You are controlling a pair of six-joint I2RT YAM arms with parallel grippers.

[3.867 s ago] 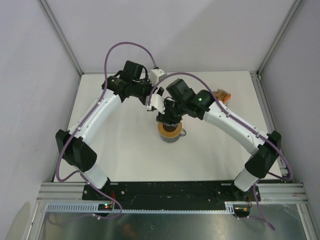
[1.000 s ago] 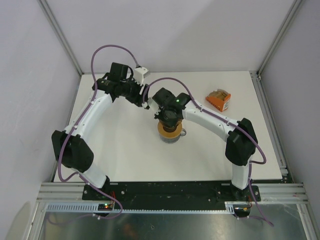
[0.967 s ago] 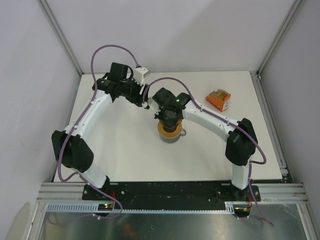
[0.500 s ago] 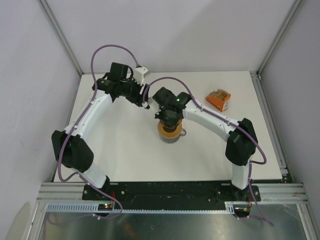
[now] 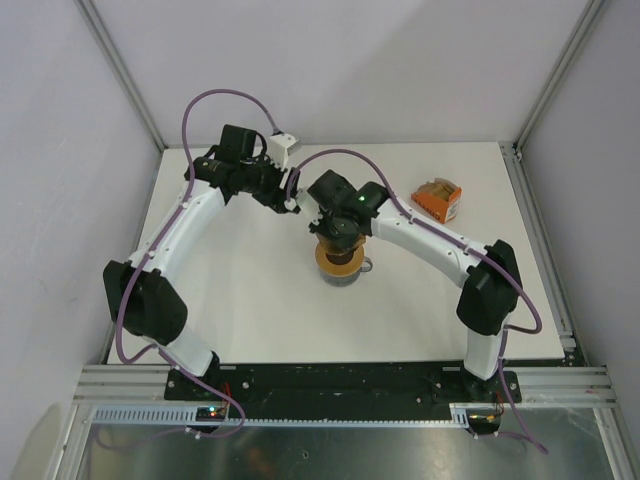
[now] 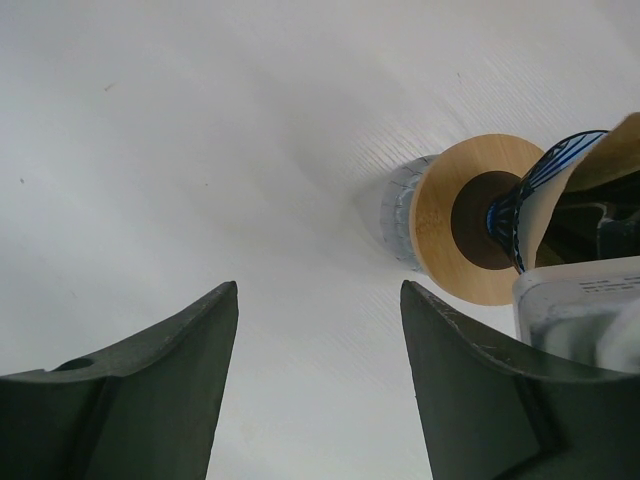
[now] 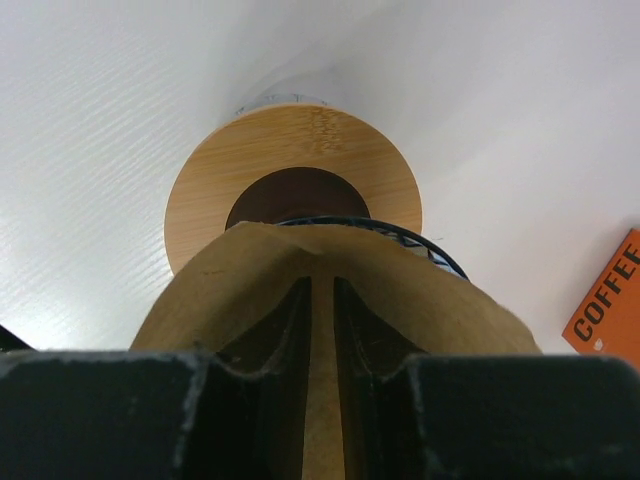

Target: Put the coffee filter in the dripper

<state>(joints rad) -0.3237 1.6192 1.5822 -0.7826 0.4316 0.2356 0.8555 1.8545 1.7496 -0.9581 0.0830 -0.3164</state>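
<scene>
The light-brown coffee filter [image 7: 240,275] is wrapped round my right gripper's fingers [image 7: 285,330]. It sits inside the dark-blue dripper [image 7: 432,250], whose rim shows behind it. The dripper [image 6: 522,200] with the filter [image 6: 612,160] in it is over the dark hole of the wooden ring [image 6: 440,215] on the grey mug [image 6: 398,205]. My right gripper [image 5: 338,238] is slightly open and opening at the filter, directly above the ring [image 5: 340,266]. My left gripper [image 6: 318,290] is open and empty over bare table, beside the mug and behind it to the left in the top view [image 5: 297,200].
The orange box of filters [image 5: 438,199] lies on the white table [image 5: 250,300] at the back right, and its corner shows in the right wrist view [image 7: 607,300]. Grey walls enclose the table on three sides.
My right arm's elbow has shifted a little to the right while its gripper stays over the mug. Since the oldest frame my left arm has drawn back to the left.
</scene>
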